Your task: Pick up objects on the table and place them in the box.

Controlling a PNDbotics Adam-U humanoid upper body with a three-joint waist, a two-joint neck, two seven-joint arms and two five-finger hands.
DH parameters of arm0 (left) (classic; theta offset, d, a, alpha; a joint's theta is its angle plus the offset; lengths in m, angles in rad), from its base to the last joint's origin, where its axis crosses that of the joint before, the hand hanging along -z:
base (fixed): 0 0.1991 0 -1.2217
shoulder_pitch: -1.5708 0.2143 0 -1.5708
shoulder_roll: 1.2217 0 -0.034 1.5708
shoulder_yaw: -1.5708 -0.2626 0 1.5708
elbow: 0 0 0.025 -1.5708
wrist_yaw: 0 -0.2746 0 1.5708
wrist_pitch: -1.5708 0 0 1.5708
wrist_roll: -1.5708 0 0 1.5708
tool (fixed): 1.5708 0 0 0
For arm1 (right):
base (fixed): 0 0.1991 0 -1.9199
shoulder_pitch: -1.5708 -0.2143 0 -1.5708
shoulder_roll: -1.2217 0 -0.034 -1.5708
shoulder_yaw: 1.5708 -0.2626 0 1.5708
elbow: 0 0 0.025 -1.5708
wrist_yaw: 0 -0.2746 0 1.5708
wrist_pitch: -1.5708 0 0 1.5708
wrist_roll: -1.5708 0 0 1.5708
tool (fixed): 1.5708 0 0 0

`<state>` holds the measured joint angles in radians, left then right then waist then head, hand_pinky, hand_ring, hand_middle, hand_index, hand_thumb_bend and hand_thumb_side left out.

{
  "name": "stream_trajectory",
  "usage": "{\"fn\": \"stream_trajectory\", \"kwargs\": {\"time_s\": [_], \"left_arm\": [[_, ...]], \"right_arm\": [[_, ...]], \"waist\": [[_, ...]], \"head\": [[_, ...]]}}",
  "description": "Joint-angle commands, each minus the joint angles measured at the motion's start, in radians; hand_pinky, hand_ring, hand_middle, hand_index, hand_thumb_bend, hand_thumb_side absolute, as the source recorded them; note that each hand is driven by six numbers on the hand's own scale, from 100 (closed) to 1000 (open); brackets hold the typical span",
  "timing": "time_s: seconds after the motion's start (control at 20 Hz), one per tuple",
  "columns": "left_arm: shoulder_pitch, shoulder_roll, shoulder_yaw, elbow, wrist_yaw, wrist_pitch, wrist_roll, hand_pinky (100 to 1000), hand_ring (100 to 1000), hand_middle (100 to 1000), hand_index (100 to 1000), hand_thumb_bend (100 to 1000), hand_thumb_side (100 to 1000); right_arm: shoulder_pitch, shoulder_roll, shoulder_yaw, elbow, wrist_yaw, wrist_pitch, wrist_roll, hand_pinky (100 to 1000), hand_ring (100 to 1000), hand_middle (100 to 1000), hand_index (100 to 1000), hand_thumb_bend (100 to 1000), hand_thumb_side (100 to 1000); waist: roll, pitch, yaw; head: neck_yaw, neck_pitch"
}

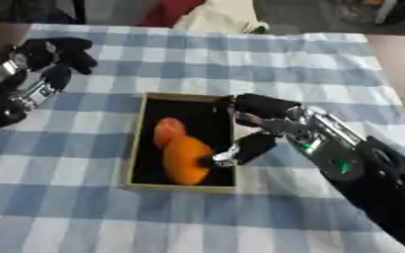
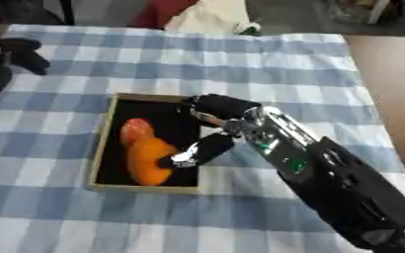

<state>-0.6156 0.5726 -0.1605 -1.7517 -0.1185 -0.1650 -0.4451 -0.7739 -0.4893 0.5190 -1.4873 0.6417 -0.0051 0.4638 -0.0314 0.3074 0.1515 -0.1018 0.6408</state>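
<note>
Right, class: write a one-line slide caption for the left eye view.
Right hand reaches into the box beside two orange objects on the checked tablecloth.

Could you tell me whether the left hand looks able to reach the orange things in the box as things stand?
Probably not cleanly: the right hand hangs over the box, a fingertip by the larger orange thing. The left hand sits apart at the upper left.

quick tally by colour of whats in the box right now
orange-red thing: 1
orange thing: 1
total in the box: 2, lying side by side; the right hand is over the box's right side with its thumb by the orange one
</note>
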Motion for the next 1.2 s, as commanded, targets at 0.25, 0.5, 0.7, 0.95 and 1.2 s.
{"fn": "stream_trajectory", "kwargs": {"time_s": [0.25, 0.5, 0.7, 0.95, 1.2], "left_arm": [[0.0, 0.018, 0.026, -0.008, 0.002, 0.001, 0.006, 881, 749, 737, 937, 100, 943], [0.011, 0.019, 0.029, -0.008, 0.001, 0.002, 0.016, 882, 749, 736, 937, 100, 946], [0.023, 0.015, 0.03, -0.012, 0.004, 0.002, 0.021, 883, 749, 735, 936, 100, 949], [0.038, 0.006, 0.032, -0.019, 0.009, 0.001, 0.025, 883, 748, 734, 935, 100, 949], [0.055, -0.003, 0.036, -0.037, 0.018, 0.0, 0.039, 884, 748, 734, 934, 100, 945]], "right_arm": [[0.021, -0.07, -0.08, -0.082, 0.002, 0.064, -0.05, 883, 816, 823, 986, 640, 880], [0.079, -0.118, -0.155, -0.18, -0.057, 0.118, -0.109, 882, 807, 801, 970, 614, 881], [0.143, -0.143, -0.231, -0.274, -0.119, 0.155, -0.166, 880, 802, 789, 964, 585, 870], [0.211, -0.153, -0.3, -0.387, -0.194, 0.184, -0.241, 878, 791, 774, 959, 457, 792], [0.276, -0.149, -0.352, -0.473, -0.271, 0.205, -0.317, 874, 785, 769, 956, 357, 730]], "waist": [[0.004, -0.021, -0.012], [0.004, -0.02, -0.023], [0.006, -0.018, -0.036], [0.01, -0.018, -0.05], [0.01, -0.02, -0.061]], "head": [[0.011, 0.001], [0.018, 0.003], [0.025, 0.005], [0.028, 0.007], [0.028, 0.013]]}}
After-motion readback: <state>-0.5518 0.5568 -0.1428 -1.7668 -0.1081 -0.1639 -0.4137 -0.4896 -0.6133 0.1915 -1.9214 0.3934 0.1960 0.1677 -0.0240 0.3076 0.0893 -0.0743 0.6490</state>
